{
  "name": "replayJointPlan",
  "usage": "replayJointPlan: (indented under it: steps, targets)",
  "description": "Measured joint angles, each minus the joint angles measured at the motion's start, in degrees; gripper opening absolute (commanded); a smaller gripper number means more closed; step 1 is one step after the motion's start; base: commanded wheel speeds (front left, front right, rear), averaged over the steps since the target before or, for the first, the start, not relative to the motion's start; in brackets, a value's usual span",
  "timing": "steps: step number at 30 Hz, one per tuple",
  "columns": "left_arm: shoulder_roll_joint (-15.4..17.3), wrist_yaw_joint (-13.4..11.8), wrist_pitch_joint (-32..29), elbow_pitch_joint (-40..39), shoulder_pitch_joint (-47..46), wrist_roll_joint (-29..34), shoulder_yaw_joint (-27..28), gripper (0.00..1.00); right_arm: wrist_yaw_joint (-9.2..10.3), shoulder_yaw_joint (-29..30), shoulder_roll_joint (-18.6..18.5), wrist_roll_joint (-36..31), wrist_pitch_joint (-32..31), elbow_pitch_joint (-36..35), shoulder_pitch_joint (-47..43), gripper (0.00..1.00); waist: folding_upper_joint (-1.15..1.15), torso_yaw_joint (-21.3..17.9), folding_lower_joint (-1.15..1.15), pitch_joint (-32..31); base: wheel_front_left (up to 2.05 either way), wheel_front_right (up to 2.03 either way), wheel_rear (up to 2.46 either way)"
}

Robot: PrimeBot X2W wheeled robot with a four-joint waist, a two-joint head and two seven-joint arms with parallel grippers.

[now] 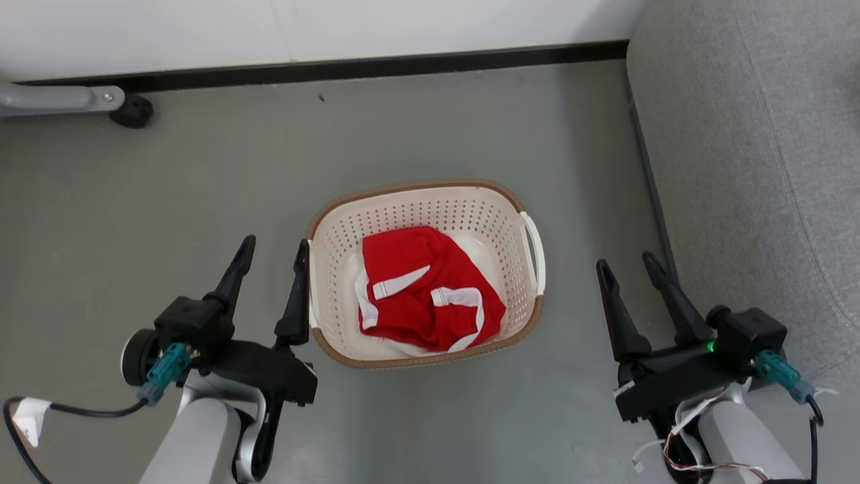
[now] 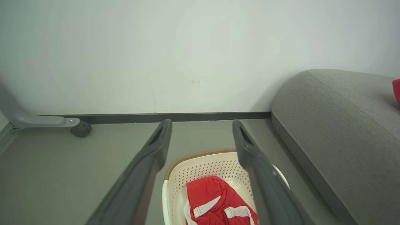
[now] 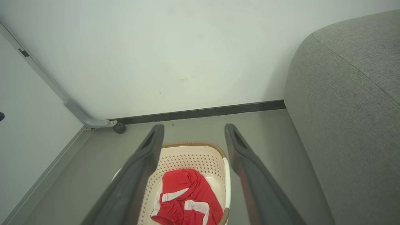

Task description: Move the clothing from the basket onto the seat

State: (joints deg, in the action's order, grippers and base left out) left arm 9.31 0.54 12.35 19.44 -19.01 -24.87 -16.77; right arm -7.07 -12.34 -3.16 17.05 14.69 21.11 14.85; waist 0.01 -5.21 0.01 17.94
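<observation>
Both claws stood spread and empty: the left claw (image 1: pixel 277 242) just beside the basket (image 1: pixel 403 215), the right claw (image 1: pixel 625 260) between the basket and the seat (image 1: pixel 752 168); the clothing (image 1: pixel 423 289) lay crumpled inside the basket; farther, in the left wrist view, a red patch (image 2: pixel 397 90) rested on the seat, cut off by the frame edge; I could not tell what it was.
</observation>
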Motion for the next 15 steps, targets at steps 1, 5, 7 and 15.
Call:
replayJointPlan:
  steps: [1, 5, 7, 15]
  targets:
    - [0.1, 0.0, -0.3, -0.1, -0.7, 0.3, -0.3, 1.0, 0.0, -0.1, 0.0, 0.0, 0.0, -0.1, 0.7, 1.0, 0.0, -0.3, 0.0, 0.8, 0.0, 0.0, 0.0]
    - [1.2, 0.0, -1.8, -0.7, -3.6, 1.4, -1.1, 1.0, 0.0, -0.6, 0.0, 0.0, 0.0, -0.7, 3.5, 1.0, 0.0, -1.3, 0.0, 4.0, 0.0, 0.0, 0.0]
    - [1.7, 0.1, -2.8, -1.0, -5.1, 2.2, -1.7, 1.0, 0.34, -1.7, 0.0, 0.7, 0.0, -1.2, 4.6, 1.0, 0.0, -1.8, 0.0, 5.6, 0.0, 0.0, 0.0]
    - [2.8, 1.0, -7.0, -1.9, -11.2, 5.4, -4.3, 1.0, 2.82, -7.0, 0.0, 5.0, 0.0, -3.5, 8.0, 1.0, 0.0, -3.9, 0.01, 12.3, 0.0, 0.0, 0.0]
